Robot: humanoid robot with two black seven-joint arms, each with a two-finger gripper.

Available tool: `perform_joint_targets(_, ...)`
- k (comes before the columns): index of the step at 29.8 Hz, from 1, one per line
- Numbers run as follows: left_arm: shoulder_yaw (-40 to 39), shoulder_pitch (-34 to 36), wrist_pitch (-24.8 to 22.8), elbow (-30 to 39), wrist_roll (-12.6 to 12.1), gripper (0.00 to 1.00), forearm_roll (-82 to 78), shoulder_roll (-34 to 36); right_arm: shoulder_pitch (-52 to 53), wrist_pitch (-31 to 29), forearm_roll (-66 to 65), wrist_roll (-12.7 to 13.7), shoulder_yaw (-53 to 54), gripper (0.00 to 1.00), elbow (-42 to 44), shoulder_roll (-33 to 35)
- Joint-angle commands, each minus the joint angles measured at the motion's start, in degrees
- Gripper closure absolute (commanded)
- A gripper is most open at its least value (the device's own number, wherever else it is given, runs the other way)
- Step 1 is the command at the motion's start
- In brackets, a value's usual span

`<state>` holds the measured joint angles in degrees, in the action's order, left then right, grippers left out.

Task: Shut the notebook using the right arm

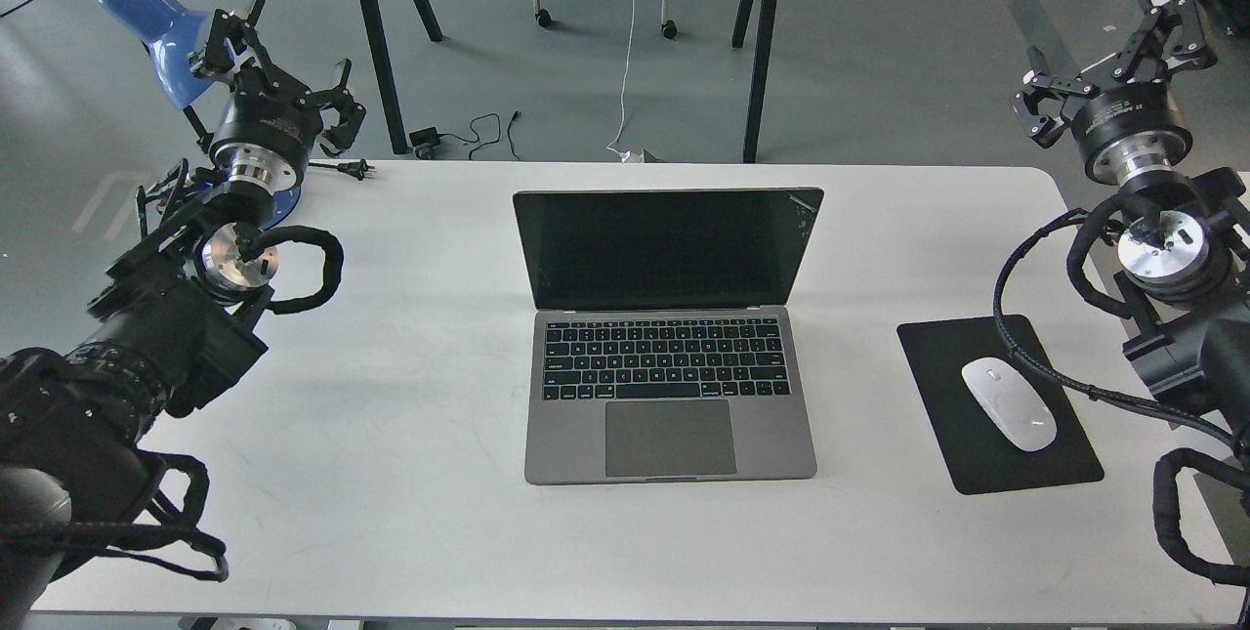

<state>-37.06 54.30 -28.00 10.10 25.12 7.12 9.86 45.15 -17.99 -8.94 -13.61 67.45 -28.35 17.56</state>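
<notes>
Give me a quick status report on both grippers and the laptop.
Left gripper open, holding nothing, by the blue lamp. Right gripper open, holding nothing, far right. Laptop open, untouched. White mouse on pad lies between.

white table (391, 366), open notebook (670, 386), mouse pad (937, 357)

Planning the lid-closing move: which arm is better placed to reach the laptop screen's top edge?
Left, though only slightly. The right gripper hangs open beyond the table's far right corner. The notebook sits centred; its screen corner is about equally far from the left gripper beside the blue lamp.
</notes>
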Motion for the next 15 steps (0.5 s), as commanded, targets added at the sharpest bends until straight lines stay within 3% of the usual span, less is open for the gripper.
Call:
perform_joint_targets(1, 0.2, 0.0, 0.0, 0.0, 0.5, 0.00, -0.1, -0.2, -0.2, 0.0, 0.2, 0.0, 0.0, 0.00, 0.0, -0.1)
perform_joint_targets(8, 0.2, -0.1, 0.0, 0.0, 1.7, 0.00, -0.1, 0.2, -0.2, 0.1, 0.2, -0.1, -3.5, 0.00, -0.7, -1.2)
perform_joint_targets(15, 0.2, -0.1, 0.0, 0.0, 1.6, 0.00, -0.1, 0.2, 1.3, 0.9, -0.1, -0.4, -7.3, 0.00, -0.7, -7.9)
